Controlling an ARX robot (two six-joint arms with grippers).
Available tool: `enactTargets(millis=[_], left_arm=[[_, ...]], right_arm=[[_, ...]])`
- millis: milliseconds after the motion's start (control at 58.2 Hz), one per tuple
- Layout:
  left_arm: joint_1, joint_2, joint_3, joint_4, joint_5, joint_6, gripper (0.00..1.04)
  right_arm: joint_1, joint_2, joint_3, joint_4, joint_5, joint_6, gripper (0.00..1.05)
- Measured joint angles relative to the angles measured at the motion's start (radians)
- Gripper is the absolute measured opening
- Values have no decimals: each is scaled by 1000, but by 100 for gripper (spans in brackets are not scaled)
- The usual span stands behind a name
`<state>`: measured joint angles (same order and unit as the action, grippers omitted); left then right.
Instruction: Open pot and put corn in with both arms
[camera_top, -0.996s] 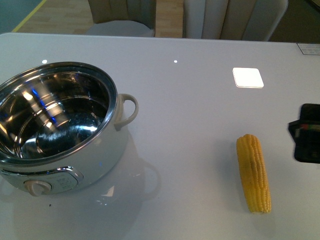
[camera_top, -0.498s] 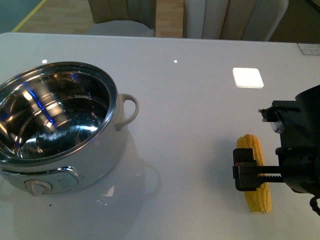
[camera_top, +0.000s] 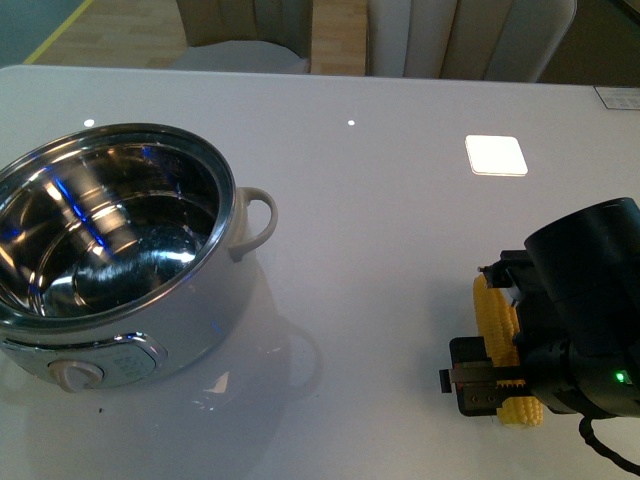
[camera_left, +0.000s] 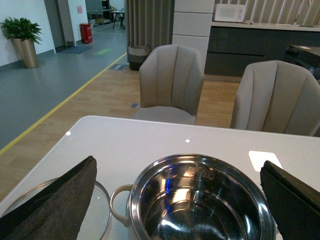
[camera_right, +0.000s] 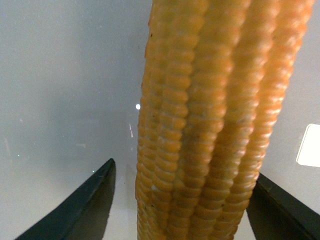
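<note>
- Corn (camera_top: 496, 315) lies on the white counter (camera_top: 380, 200) at the right of the front view, pointing lengthwise away from the robot. The right arm (camera_top: 585, 300) hangs over it and covers much of it. The pot (camera_top: 205, 325) stands uncovered at the left, well apart from the corn.
- Left wrist view: the left jaws are spread wide above the open pot. Its glass lid (camera_left: 101, 215) lies flat on the counter just beside it.
- Right wrist view: the right jaws stand apart, one on each side of the corn, not clamped. A strip of bare counter shows between one jaw and the cob.
</note>
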<state>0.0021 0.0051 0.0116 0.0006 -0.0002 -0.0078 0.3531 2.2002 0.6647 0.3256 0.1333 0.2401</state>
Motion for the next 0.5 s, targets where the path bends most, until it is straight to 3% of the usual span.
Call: enactTargets(millis=[103, 223, 498], left_arm=[[0, 0, 0, 0, 0, 0, 98], [0, 0, 0, 0, 0, 0, 98], [0, 0, 0, 0, 0, 0, 98]], right_arm=[[0, 0, 0, 0, 0, 1, 42], [-3, -16, -8, 0, 0, 5, 31], [-18, -200, -63, 12, -24, 37, 23]])
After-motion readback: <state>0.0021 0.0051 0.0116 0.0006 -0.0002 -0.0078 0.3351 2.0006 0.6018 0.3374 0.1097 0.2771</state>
